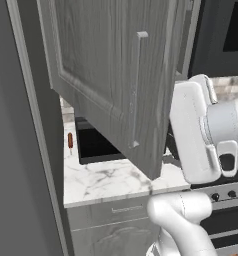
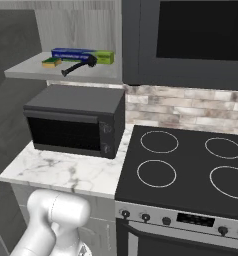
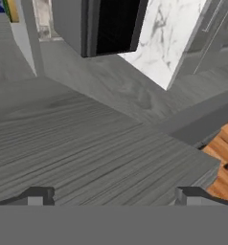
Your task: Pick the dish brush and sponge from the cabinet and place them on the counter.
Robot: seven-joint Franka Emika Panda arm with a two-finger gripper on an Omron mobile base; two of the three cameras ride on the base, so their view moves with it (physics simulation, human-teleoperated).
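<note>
Right base view: thin black dish brush (image 2: 75,67), yellow-green sponge (image 2: 52,62) on cabinet shelf (image 2: 26,71), front edge; white marble worktop (image 2: 66,172) awaits both; end effector (image 3: 116,196) wide, holding nothing.

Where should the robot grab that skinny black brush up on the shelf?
Probably around the thin handle, near its middle. The dish brush lies flat on the cabinet shelf, slanting between the sponge and the long blue-and-green box. Coming in from the open front, with the open claw set across the handle, looks easiest, since the box blocks the back.
</note>
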